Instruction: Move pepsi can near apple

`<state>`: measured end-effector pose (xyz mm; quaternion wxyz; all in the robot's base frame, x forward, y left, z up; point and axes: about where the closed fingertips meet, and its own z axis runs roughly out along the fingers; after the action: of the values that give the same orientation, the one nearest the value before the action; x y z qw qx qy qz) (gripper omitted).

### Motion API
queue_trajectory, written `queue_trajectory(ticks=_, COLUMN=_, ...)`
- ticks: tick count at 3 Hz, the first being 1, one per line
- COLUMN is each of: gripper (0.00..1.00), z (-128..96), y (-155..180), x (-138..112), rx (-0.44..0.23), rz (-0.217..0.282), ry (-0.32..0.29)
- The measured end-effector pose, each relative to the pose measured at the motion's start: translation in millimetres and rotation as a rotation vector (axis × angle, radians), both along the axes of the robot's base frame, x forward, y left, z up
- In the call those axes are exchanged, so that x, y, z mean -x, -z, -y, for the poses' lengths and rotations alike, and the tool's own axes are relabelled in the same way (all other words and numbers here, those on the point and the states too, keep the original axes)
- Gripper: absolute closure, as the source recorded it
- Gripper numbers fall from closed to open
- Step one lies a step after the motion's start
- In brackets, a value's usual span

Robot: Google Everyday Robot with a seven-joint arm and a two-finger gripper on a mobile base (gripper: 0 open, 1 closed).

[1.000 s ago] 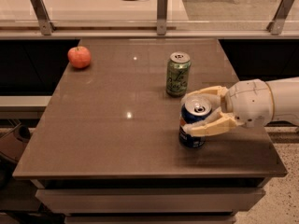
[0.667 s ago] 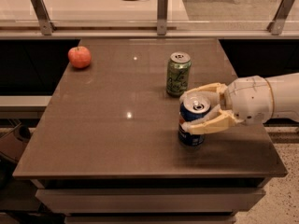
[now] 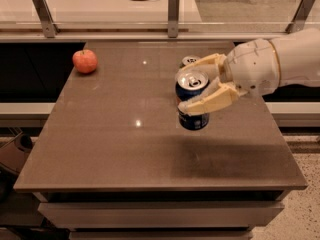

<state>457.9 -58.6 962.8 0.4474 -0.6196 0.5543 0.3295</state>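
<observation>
The pepsi can (image 3: 192, 91), blue with a silver top, is held upright in the air above the middle of the table. My gripper (image 3: 192, 86) reaches in from the right and is shut on the can, one finger (image 3: 207, 101) across its front and the other behind it. The apple (image 3: 85, 61), red-orange, sits at the table's far left corner, well to the left of the can.
A green can (image 3: 189, 61) stands behind the held can and is mostly hidden by it and the gripper. The brown table (image 3: 125, 149) ends at a front edge near the bottom. A glass rail with metal posts (image 3: 173, 9) runs behind it.
The gripper has lifted the pepsi can off the table and carried it left and toward the far side, now in front of the green can.
</observation>
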Motion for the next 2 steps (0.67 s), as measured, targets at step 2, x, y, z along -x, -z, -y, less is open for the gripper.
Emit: queue_trajectory(ticks=2, gripper=1.00, z=-60, y=-52, x=-22, rx=-0.003, rz=0.053, ry=-0.019)
